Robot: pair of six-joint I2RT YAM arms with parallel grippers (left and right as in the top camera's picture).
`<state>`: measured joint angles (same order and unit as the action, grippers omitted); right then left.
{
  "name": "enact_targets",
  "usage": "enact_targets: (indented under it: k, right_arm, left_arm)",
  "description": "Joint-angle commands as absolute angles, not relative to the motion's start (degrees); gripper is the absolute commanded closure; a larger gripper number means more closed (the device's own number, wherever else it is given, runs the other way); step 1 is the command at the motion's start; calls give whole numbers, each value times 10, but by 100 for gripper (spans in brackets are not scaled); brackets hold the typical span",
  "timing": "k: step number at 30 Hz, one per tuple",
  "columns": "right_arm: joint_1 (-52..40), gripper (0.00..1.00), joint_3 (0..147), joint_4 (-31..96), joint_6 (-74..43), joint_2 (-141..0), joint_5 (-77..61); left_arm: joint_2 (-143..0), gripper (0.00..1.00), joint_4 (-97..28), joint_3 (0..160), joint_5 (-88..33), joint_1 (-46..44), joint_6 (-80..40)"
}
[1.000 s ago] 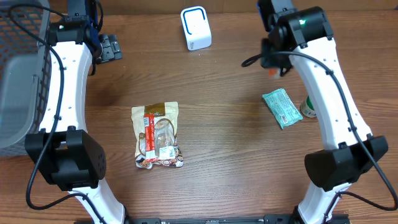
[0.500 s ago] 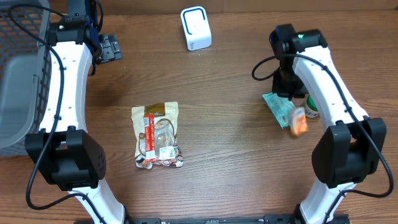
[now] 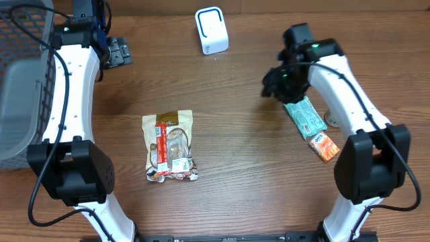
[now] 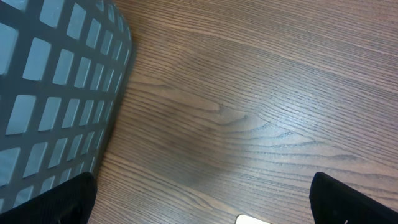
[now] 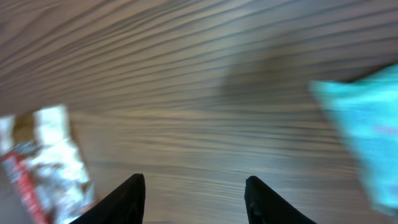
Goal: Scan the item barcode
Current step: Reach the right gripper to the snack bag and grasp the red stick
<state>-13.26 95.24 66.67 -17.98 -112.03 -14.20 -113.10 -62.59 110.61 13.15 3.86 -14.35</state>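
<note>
Orange packet (image 3: pixel 324 146) now lies flat on the table (image 3: pixel 235 168) at about 4 o'clock from the table's centre, just below the green packet (image 3: pixel 306 115) and touching its lower end. A second ago it is pinched in the right fingers (image 5: pixel 129 198) up near 1 o'clock, off to the right of the white scanner (image 3: pixel 211 30); half a second ago it is still held over the green packet. So the change is a release: the right fingers stand parted with nothing between them, and the wrist view shows only bare wood under them, the snack bag (image 3: pixel 170 146) at its left edge and the green packet at its right. The right arm has swung back over the 2 o'clock area, above the green packet's upper end.

The left fingers (image 4: pixel 351 199) are spread wide and empty at about 11 o'clock, beside the grey basket (image 3: pixel 20 81), unchanged over the second.

For the task, this likely means the orange packet's pass at the scanner is over and it has been set aside. The snack bag at 8 o'clock and the green packet at 3 o'clock look untouched, so one of them is probably next.
</note>
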Motion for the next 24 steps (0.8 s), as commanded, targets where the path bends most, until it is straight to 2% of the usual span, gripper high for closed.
enact_targets:
  k: [1,5,10,14,19,21,24]
  right_arm:
    - [-193,49,922,637,-180,-1116,-227]
    - [-265,50,888,588,-188,-1116,-229]
    - [-367,45,846,509,-247,-1116,-229]
    - [-439,45,828,437,-289,-1116,-228]
    - [-514,46,818,347,-290,-1116,-213]
    - [-534,51,817,326,-290,-1116,-191]
    - [-556,54,817,313,-305,-1117,-146]
  left_arm:
    - [-1131,0,-625,1107,139,37,-133]
    - [-1131,0,-625,1107,139,37,-133]
    - [-1131,0,-625,1107,139,37,-133]
    - [-1131,0,-625,1107,139,37,-133]
    - [-1131,0,-625,1107,139,37,-133]
    - [-1131,0,-625,1107,139,37,-133]
    - [-1131,0,-625,1107,139,37,-133]
